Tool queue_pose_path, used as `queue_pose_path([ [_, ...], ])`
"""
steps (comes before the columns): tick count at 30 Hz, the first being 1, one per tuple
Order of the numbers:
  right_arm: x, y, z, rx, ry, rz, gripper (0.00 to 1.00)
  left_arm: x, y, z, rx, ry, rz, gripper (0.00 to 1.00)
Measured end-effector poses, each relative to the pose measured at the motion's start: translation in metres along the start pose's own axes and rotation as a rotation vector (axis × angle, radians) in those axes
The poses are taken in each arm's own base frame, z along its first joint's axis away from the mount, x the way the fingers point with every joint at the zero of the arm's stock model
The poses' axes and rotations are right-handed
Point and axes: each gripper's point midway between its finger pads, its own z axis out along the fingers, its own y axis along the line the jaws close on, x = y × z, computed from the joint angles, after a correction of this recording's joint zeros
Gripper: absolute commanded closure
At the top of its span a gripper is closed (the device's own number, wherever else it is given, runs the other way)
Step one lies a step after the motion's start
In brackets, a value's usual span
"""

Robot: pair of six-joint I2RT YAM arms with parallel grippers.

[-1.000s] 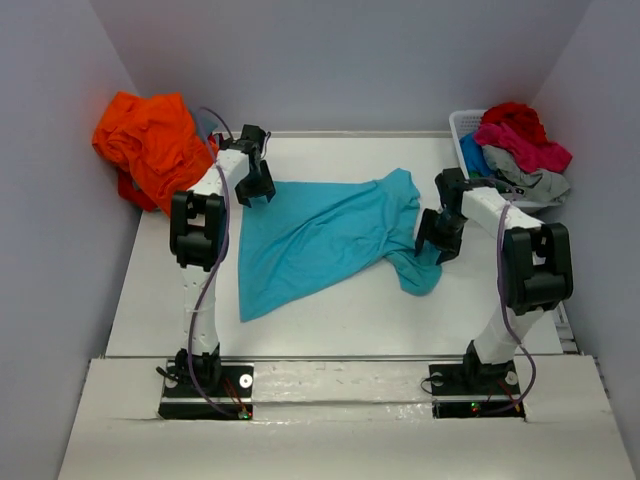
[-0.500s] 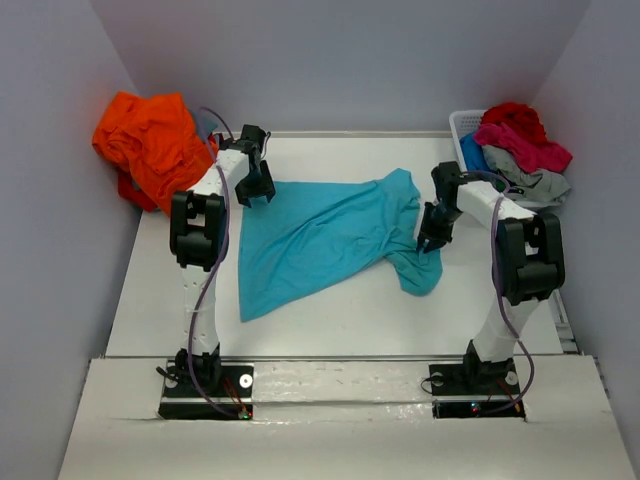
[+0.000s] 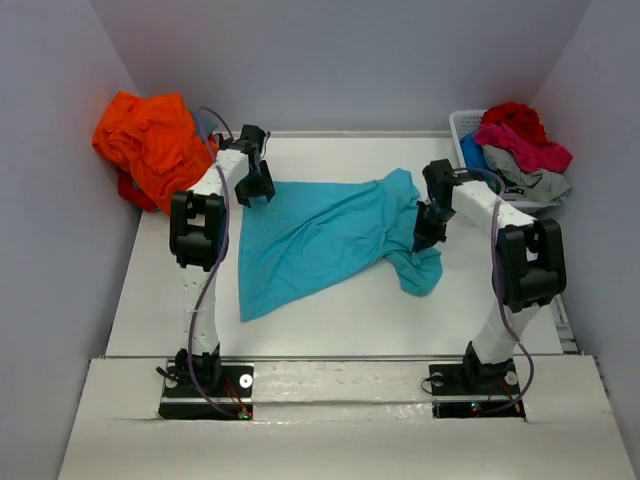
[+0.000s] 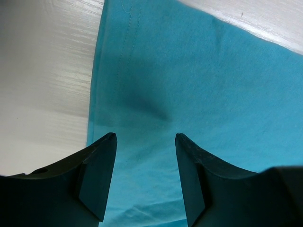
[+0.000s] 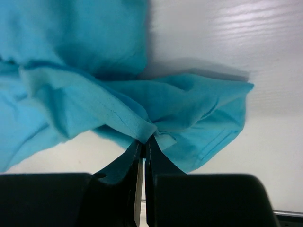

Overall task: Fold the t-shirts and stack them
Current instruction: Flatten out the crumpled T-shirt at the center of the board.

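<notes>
At the far left, on the table's corner against the wall, lies an orange heap of crumpled cloth; just right of it the left gripper hangs over the far-left corner of the turquoise t-shirt, jaws apart and grasping nothing, the hem visible between them in the wrist view; the shirt lies spread and creased across the middle of the white table; at its right end the right gripper is clenched on a bunched fold of turquoise cloth, a sleeve drooping beside it; far right, a white basket carries a red t-shirt, a pink t-shirt and a light grey t-shirt.
</notes>
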Motion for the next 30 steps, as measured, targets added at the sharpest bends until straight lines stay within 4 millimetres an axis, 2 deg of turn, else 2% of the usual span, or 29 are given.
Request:
queue_pose_path([
  [3,0.008,0.012,-0.022,-0.03,-0.016,-0.029,0.93,0.0,0.001,0.0,0.0,0.001,-0.002,0.36],
  [7,0.02,0.028,-0.071,-0.105,-0.069,-0.06,0.93,-0.002,0.0,-0.001,0.003,-0.001,-0.002,0.36],
  [10,0.032,0.033,-0.111,-0.161,-0.12,-0.073,0.93,-0.006,0.0,-0.003,0.008,-0.009,-0.006,0.36],
  [14,0.058,0.031,-0.14,-0.209,-0.116,-0.078,0.93,-0.011,-0.001,-0.003,0.013,-0.017,-0.009,0.36],
  [18,0.091,0.026,-0.138,-0.241,-0.034,-0.076,0.93,-0.014,-0.003,-0.001,0.015,-0.02,-0.007,0.36],
  [24,0.15,0.019,-0.111,-0.244,0.176,-0.086,0.93,-0.013,-0.003,0.002,0.012,-0.007,-0.003,0.36],
  [28,0.171,0.024,-0.102,-0.247,0.253,-0.125,0.93,-0.013,-0.003,0.002,0.013,-0.006,-0.002,0.36],
  [30,0.179,0.034,-0.098,-0.257,0.291,-0.164,0.93,-0.013,-0.003,0.002,0.012,-0.005,0.001,0.36],
])
